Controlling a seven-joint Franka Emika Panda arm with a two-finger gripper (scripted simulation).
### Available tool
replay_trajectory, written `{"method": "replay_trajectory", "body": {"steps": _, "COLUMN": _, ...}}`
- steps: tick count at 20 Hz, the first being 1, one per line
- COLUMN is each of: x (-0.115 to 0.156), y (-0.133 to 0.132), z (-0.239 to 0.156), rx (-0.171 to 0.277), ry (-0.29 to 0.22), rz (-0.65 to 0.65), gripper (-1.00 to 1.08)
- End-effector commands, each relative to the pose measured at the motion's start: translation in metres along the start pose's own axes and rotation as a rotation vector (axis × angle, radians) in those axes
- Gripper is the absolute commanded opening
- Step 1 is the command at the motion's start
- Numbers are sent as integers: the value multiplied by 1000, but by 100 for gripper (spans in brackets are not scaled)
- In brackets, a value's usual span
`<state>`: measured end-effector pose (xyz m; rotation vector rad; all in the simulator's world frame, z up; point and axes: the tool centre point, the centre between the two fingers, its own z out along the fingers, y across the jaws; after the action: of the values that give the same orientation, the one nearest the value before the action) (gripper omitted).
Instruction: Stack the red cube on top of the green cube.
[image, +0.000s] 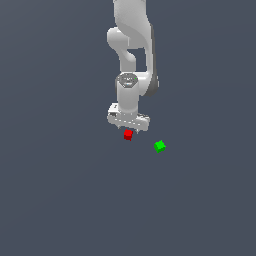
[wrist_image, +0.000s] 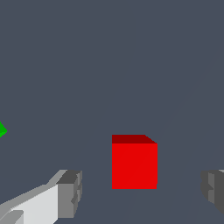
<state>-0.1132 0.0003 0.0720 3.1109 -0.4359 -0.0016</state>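
Note:
The red cube (image: 128, 134) lies on the grey floor just below the white gripper (image: 128, 129), which points straight down at it. In the wrist view the red cube (wrist_image: 134, 162) sits between the two grey fingertips (wrist_image: 70, 193), with a gap on each side, so the gripper (wrist_image: 142, 192) is open and touches nothing. The green cube (image: 159, 146) rests on the floor a short way off, toward the exterior view's right and slightly nearer the camera. Only a sliver of the green cube (wrist_image: 2, 130) shows at the wrist view's edge.
The white arm (image: 132, 55) rises from the gripper to the top of the exterior view. Plain dark grey floor (image: 60, 190) spreads around both cubes.

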Motion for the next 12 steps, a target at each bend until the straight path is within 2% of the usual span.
{"method": "replay_trajectory", "body": {"steps": 1, "x": -2, "y": 0, "z": 2, "rx": 0, "ry": 1, "rz": 7, "gripper": 100}}
{"method": "replay_trajectory", "body": {"steps": 12, "x": -2, "y": 0, "z": 23, "rx": 0, "ry": 0, "rz": 5, "gripper": 100}}
